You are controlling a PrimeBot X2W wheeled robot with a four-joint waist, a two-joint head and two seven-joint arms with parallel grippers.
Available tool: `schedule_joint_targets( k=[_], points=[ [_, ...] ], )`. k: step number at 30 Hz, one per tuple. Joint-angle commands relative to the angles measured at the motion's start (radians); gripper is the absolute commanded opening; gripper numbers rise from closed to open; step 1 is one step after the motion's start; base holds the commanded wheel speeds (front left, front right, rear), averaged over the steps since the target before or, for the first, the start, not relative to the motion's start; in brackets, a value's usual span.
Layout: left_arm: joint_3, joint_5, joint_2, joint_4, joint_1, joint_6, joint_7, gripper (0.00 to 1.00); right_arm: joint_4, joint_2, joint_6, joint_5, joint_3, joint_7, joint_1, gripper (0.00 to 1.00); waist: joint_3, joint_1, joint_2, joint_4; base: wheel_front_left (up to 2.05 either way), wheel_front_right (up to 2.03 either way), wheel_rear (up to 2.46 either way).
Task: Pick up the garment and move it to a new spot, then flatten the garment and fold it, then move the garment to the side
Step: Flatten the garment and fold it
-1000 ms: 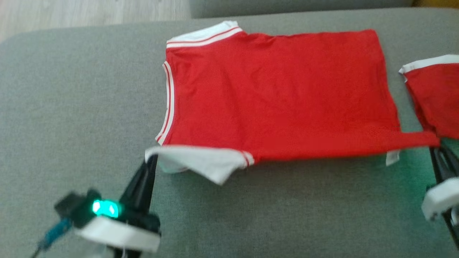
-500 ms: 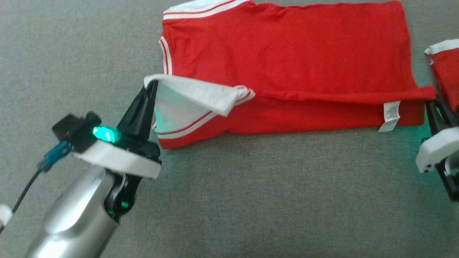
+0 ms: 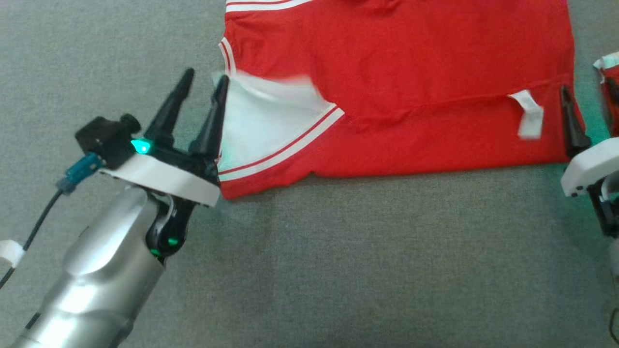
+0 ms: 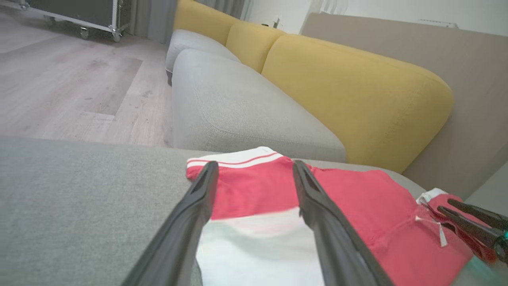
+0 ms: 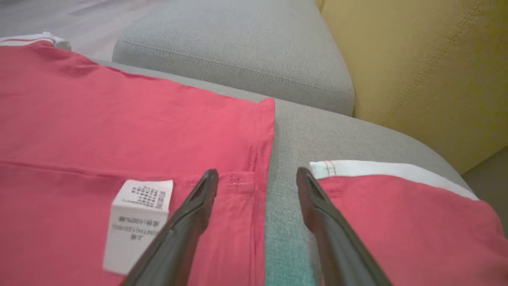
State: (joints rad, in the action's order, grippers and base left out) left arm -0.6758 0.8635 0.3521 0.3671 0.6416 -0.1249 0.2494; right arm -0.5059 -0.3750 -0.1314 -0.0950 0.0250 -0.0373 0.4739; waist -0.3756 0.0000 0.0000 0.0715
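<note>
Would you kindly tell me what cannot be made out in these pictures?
Red shirt: head view, far edge cut off by the top edge.
Care label: right wrist view, print too small and blurred to read.
Second red garment: head view, cut off by the right edge.

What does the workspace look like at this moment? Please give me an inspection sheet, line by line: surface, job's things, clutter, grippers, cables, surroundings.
Surface: grey fabric sofa cushion, carrying both cloths.
Job's things: red garment with white striped trim, lying flat, near edge folded over itself; white care label exposed.
Clutter: second red cloth with white band, beside the garment, a strip of cushion between them.
Grippers: left gripper open at the garment's white part, gripping nothing; right gripper open over the garment's corner, holding nothing.
Cables: dark cable with blue connector at the left wrist.
Surroundings: yellow sofa backrest, pale wooden floor, dark wheeled case.
</note>
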Motion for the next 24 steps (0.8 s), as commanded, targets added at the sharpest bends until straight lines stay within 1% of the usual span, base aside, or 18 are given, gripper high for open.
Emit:
schedule_joint_targets(
  k=[1,7,10,13,16,19,24],
  points=[
    [0.066,-0.016,0.016,-0.033,0.024,-0.006,0.012,1.0,0.018,-0.001,0.001,0.008,0.01,-0.02,0.009,1.0,0.003,0.0,0.0,0.003,0.0,0.0,0.0],
    [0.195,-0.091,-0.049,-0.061,-0.106,-0.006,0.012,1.0,0.004,0.036,0.001,0.025,-0.013,-0.08,-0.027,1.0,0.036,0.0,0.0,0.01,0.0,0.0,0.0],
    [0.235,-0.138,-0.079,-0.062,-0.187,-0.006,0.012,1.0,0.006,0.055,0.001,0.028,-0.028,-0.094,-0.059,1.0,0.05,0.0,0.0,0.011,0.0,0.0,0.0],
    [0.236,-0.172,-0.103,-0.055,-0.252,-0.006,0.012,1.0,0.009,0.066,0.001,0.03,-0.041,-0.102,-0.082,1.0,0.057,0.0,0.0,0.009,0.0,0.0,0.0],
    [0.224,-0.19,-0.109,-0.039,-0.283,-0.006,0.012,1.0,0.01,0.073,0.001,0.033,-0.046,-0.104,-0.092,1.0,0.06,0.0,0.0,0.006,0.0,0.0,0.0],
    [0.203,-0.197,-0.116,0.018,-0.308,-0.006,0.012,1.0,0.01,0.082,0.001,0.037,-0.052,-0.104,-0.098,1.0,0.058,0.0,0.0,0.0,0.0,0.0,0.0],
    [0.18,-0.19,-0.137,0.119,-0.29,-0.004,-0.009,1.0,0.009,0.088,0.001,0.044,-0.054,-0.1,-0.092,1.0,0.049,0.0,0.0,-0.006,0.0,0.0,0.0]
  ],
)
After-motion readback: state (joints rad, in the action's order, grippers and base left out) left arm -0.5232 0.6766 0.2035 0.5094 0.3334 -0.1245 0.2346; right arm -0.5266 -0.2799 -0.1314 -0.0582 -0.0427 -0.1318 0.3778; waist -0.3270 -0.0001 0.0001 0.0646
